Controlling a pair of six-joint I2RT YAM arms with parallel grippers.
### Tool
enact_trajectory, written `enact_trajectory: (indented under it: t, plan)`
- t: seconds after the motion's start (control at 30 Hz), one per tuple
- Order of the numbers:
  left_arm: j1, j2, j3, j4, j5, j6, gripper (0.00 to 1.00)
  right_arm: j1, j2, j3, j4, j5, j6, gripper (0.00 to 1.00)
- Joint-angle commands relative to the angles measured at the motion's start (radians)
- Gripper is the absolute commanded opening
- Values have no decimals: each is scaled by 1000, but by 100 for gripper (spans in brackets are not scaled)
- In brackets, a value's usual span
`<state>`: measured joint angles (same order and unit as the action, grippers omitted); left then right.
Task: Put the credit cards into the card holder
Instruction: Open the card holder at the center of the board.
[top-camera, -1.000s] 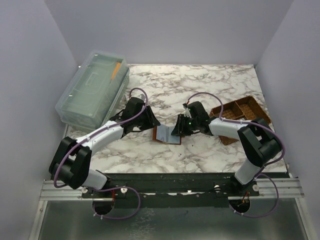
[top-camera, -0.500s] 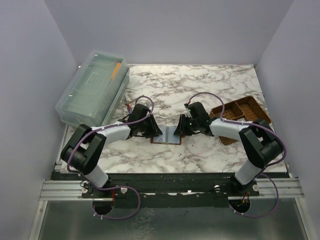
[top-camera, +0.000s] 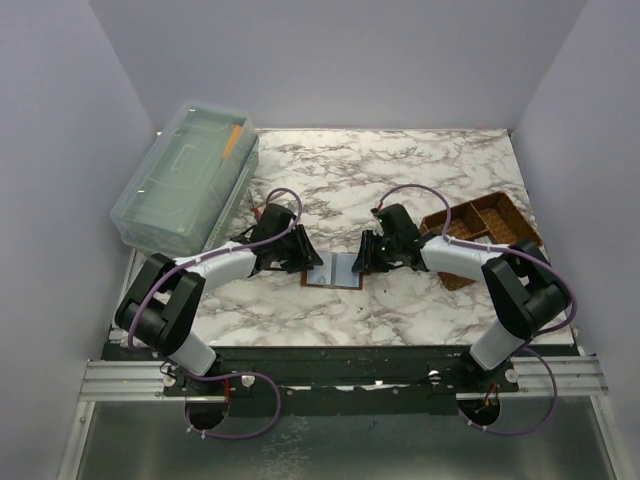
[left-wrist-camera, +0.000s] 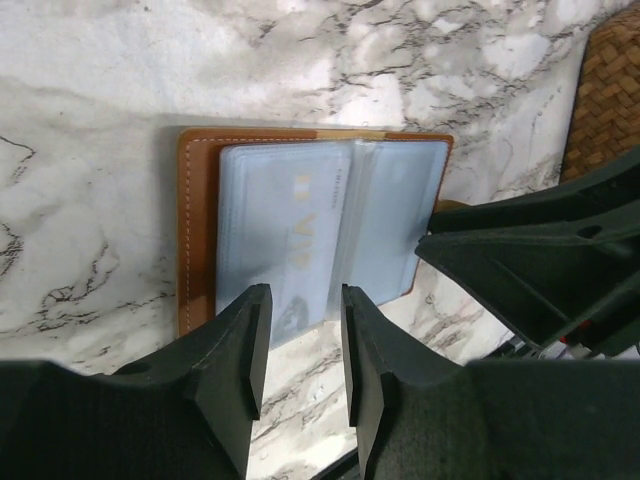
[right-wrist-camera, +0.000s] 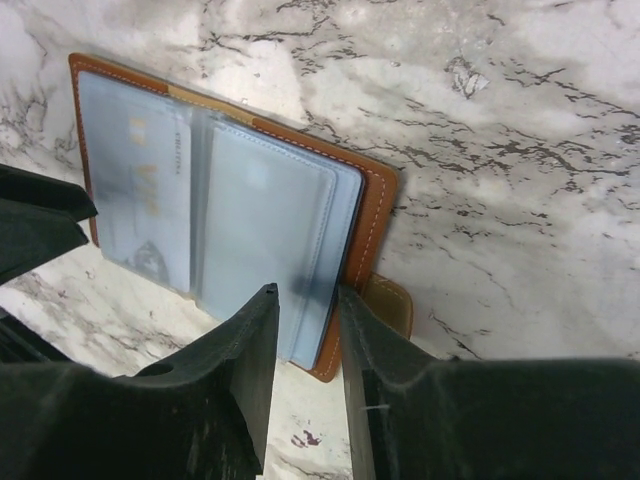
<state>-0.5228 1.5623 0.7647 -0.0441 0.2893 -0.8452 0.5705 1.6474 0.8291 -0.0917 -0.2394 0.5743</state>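
The card holder (top-camera: 333, 270) lies open and flat on the marble table between both grippers, its tan leather rim (left-wrist-camera: 195, 230) around grey-blue sleeves. A blue-grey credit card (left-wrist-camera: 285, 240) with pale print sits inside the left sleeve; it also shows in the right wrist view (right-wrist-camera: 140, 190). No loose cards are in view. My left gripper (left-wrist-camera: 303, 295) is open and empty at the holder's left side. My right gripper (right-wrist-camera: 307, 295) is narrowly open, its fingers straddling the right edge of the sleeves (right-wrist-camera: 270, 230) beside the snap tab (right-wrist-camera: 390, 305).
A brown woven divided basket (top-camera: 480, 232) stands behind and partly under my right arm, and its edge shows in the left wrist view (left-wrist-camera: 610, 100). A clear plastic lidded box (top-camera: 185, 180) stands at the far left. Purple walls close in the table.
The card holder, tilted up between the grippers one second ago, now lies flat and open. My left arm has dropped lower, to its left side. My right gripper has barely moved.
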Motion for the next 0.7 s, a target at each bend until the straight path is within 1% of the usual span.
enact_trajectory:
  t: [0.0, 0.13, 0.27, 0.3, 0.37, 0.47, 0.57, 0.67]
  plan:
    - [6, -71, 45, -49, 2, 38, 41, 1, -19, 31, -66, 23, -29, 38]
    - [6, -80, 54, -49, 38, 44, 41, 2, -44, 34, -61, -8, -33, 46]
    - [6, -77, 61, -48, 54, 46, 41, 3, -47, 38, -50, -40, -28, 47]
    - [6, -75, 65, -48, 59, 48, 41, 3, -41, 35, -39, -48, -24, 46]
    - [6, -74, 71, -45, 63, 50, 41, 3, -28, 32, -16, -82, -11, 41]
    - [5, -72, 74, -43, 71, 49, 41, 5, -23, 28, 0, -88, 4, 32]
    - [4, -72, 73, -42, 78, 51, 42, 10, -35, 20, 0, -68, 4, 31]
    - [4, -77, 78, -42, 87, 50, 44, 10, -45, 23, -21, -52, -3, 33]
